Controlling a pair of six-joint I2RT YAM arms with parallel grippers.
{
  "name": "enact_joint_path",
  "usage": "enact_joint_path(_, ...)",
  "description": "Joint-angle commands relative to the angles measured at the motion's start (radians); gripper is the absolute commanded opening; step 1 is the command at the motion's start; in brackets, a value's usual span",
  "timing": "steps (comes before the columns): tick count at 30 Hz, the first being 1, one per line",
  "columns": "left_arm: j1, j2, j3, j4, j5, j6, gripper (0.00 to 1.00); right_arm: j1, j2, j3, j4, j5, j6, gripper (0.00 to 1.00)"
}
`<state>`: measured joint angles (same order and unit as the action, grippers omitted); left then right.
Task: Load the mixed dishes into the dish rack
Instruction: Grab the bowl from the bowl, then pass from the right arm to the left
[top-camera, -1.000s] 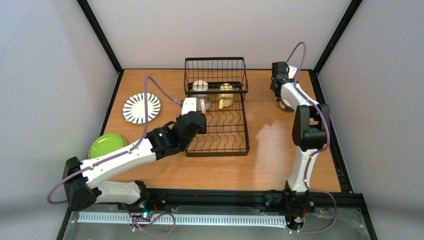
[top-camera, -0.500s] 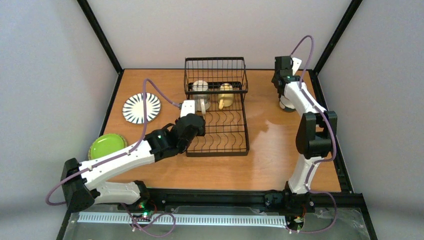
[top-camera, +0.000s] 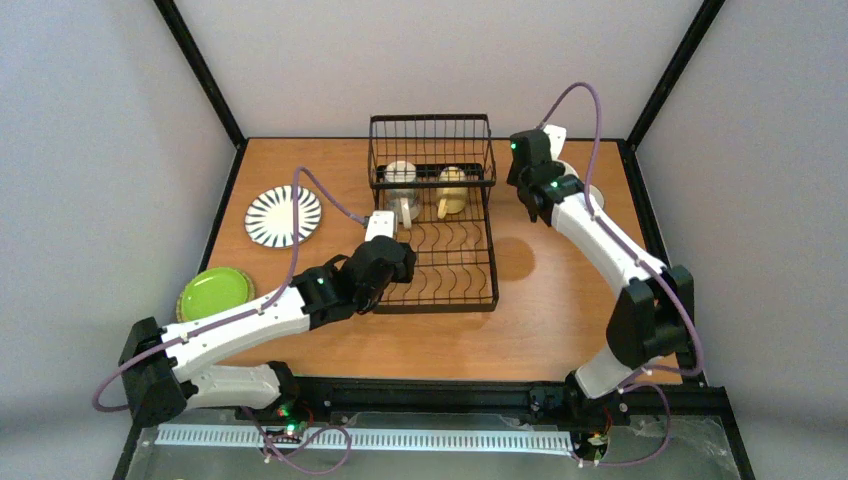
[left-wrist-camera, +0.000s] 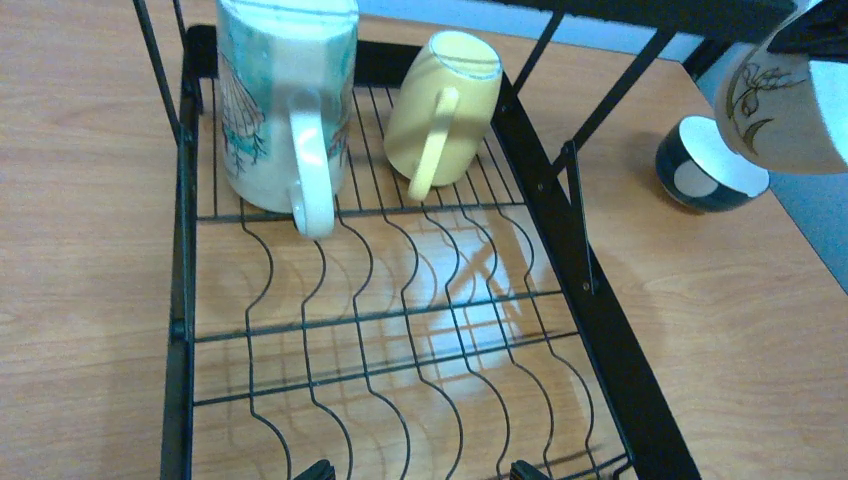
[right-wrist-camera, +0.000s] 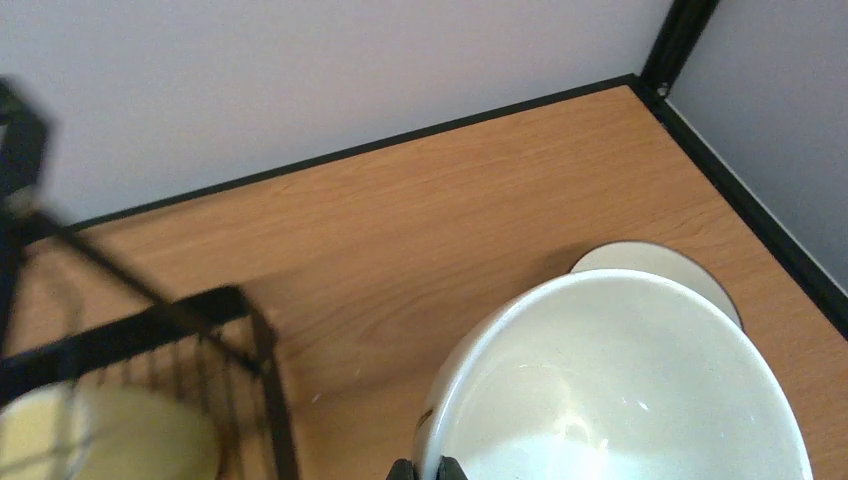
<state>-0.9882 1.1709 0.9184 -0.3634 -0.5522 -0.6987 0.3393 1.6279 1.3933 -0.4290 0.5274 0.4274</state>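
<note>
The black wire dish rack (top-camera: 432, 262) stands mid-table. At its basket end are a cream mug (left-wrist-camera: 285, 110) with a teal pattern and a tilted yellow mug (left-wrist-camera: 440, 105). My left gripper (left-wrist-camera: 420, 470) hovers open over the rack's curved plate slots, holding nothing. My right gripper (right-wrist-camera: 428, 468) is shut on the rim of a cream bowl (right-wrist-camera: 620, 390), lifted just right of the rack's far end; the left wrist view shows the cream bowl (left-wrist-camera: 790, 100) and its brown floral print. A dark bowl (left-wrist-camera: 710, 170) with a white inside sits on the table below it.
A black-and-white striped plate (top-camera: 283, 215) and a lime-green plate (top-camera: 214, 291) lie on the table left of the rack, near the left frame rail. Black frame posts rise at both back corners. My right arm (top-camera: 610, 250) arches over the table's right side.
My right arm has swung left from the back right corner toward the rack, carrying the cream bowl. My left arm has drawn back a little toward me over the plate slots.
</note>
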Motion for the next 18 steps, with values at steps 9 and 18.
enact_joint_path(9, 0.005, -0.232, -0.170, 0.071, 0.032, -0.069, 1.00, 0.350, -0.388, -0.155, -0.133, 0.015, -0.038, 0.02)
enact_joint_path(18, 0.005, -0.315, -0.113, -0.112, 0.001, -0.090, 1.00, 0.709, -0.530, -0.288, -0.253, -0.066, -0.117, 0.02)
